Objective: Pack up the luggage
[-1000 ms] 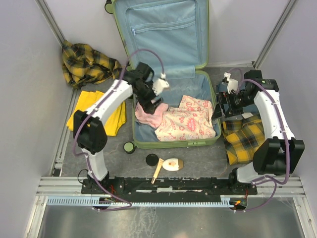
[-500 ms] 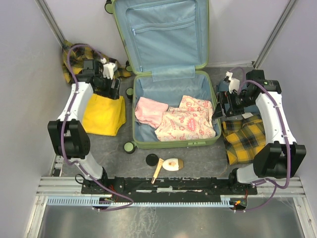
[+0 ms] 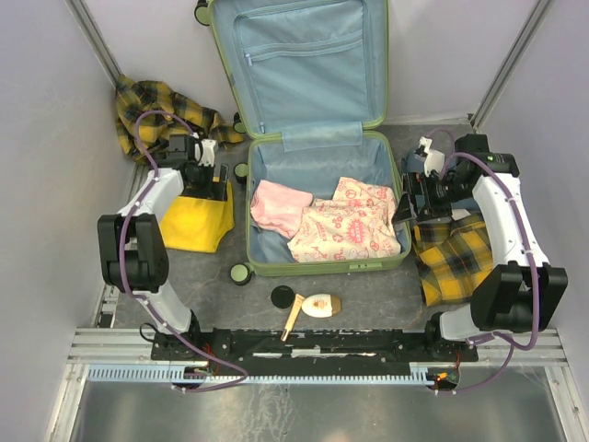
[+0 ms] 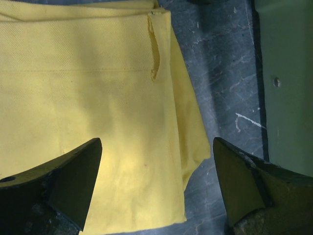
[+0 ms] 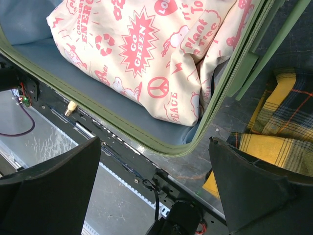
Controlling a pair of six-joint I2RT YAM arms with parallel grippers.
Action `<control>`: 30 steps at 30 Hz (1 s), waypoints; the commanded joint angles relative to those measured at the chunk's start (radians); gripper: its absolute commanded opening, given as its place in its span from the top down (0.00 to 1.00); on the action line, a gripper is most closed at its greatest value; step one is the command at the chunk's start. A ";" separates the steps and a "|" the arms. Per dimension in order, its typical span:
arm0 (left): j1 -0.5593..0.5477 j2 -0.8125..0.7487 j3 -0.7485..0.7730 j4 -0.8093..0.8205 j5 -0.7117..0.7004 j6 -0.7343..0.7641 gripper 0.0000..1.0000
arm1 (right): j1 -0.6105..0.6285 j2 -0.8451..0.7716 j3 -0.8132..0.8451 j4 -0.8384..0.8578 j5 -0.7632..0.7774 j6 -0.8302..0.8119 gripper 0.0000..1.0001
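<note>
The lime-green luggage (image 3: 317, 267) lies open in the middle, its blue-lined lid leaning on the back wall. Inside lie a pink garment (image 3: 279, 206) and a cream cloth with red print (image 3: 350, 226), which also shows in the right wrist view (image 5: 146, 54). My left gripper (image 3: 204, 177) is open and empty, low over a folded yellow garment (image 3: 193, 221) left of the case; the left wrist view shows that garment (image 4: 83, 112) between the fingers. My right gripper (image 3: 411, 198) is open and empty at the case's right rim (image 5: 215, 117).
A yellow plaid cloth (image 3: 156, 115) lies at the back left. Another plaid cloth (image 3: 456, 253) lies right of the case under my right arm. A white-orange bottle (image 3: 319, 305), a wooden stick (image 3: 293, 318) and a round black lid (image 3: 240, 273) lie in front of the case.
My left arm swung out of the case to the left and came down over the yellow garment. The pink garment stays in the case. My right arm has barely moved.
</note>
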 commanded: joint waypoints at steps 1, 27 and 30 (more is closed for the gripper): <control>-0.021 0.031 -0.027 0.117 -0.034 -0.069 0.01 | -0.003 -0.039 -0.007 0.041 -0.020 0.018 0.01; -0.086 0.247 -0.014 0.202 -0.254 -0.168 0.36 | -0.003 -0.023 -0.015 0.055 -0.034 0.033 0.01; -0.046 0.281 0.004 0.160 -0.197 -0.180 0.53 | -0.003 -0.021 -0.010 0.050 -0.035 0.028 0.01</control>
